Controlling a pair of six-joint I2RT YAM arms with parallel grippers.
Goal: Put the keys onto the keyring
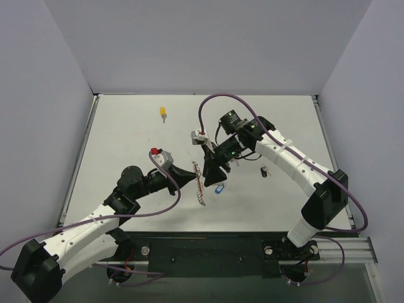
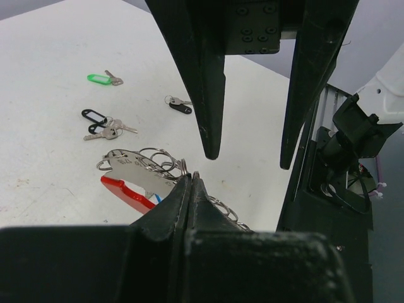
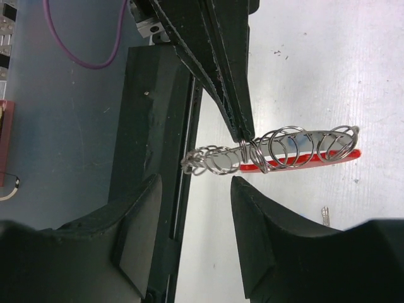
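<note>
Left fingers (image 2: pixel 172 211) on keyring (image 2: pixel 136 168), keys (image 2: pixel 106 128) beyond.

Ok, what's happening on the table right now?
The left gripper has its fingers shut on the keyring, pinching one of its wire loops. The right gripper is open beside it, holding nothing. The green-tagged key and black-tagged keys lie loose on the table, not yet on the ring.
</note>
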